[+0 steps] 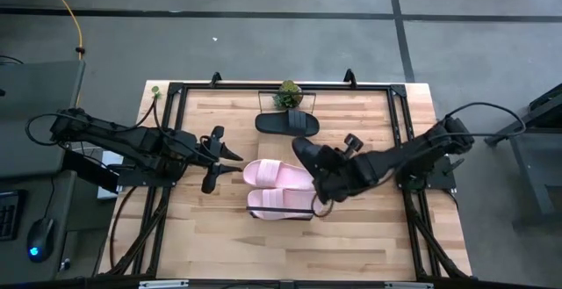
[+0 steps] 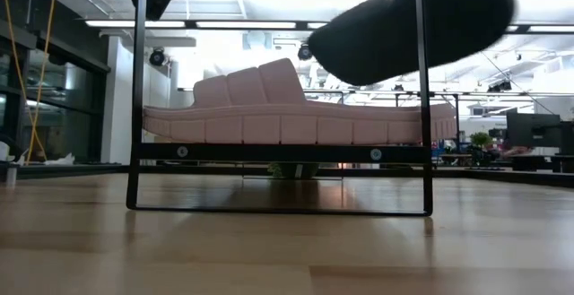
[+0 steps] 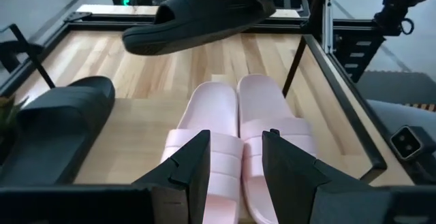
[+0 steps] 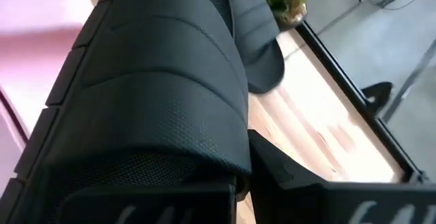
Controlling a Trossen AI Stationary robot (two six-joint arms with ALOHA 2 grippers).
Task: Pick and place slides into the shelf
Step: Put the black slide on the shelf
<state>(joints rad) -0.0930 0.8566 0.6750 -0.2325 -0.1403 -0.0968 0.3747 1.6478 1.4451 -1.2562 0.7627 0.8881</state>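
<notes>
Two pale pink slides (image 1: pixel 277 188) lie side by side, soles down, on the shelf (image 2: pixel 278 152), a low board in a thin black frame at the table's middle. They also show in the left wrist view (image 3: pixel 238 125). My right gripper (image 1: pixel 318 173) is shut on a black slide (image 1: pixel 307 153), held above the pink slides' right end. A second black slide (image 1: pixel 287 123) lies sole down on the shelf farther back. My left gripper (image 1: pixel 215 159) is open and empty, just left of the pink slides. My right gripper holds the black slide by its wide strap (image 4: pixel 157 94), coming from the table's right. One finger (image 4: pixel 300 183) shows outside the strap; the slide hides the other. The slide is lifted clear and tilted above the shelf (image 2: pixel 404 21).
A small potted plant (image 1: pixel 287 94) stands at the table's far edge, behind the second black slide. A black metal frame (image 1: pixel 399 122) runs around the tabletop. Bare wood (image 1: pixel 263 249) lies toward the near edge.
</notes>
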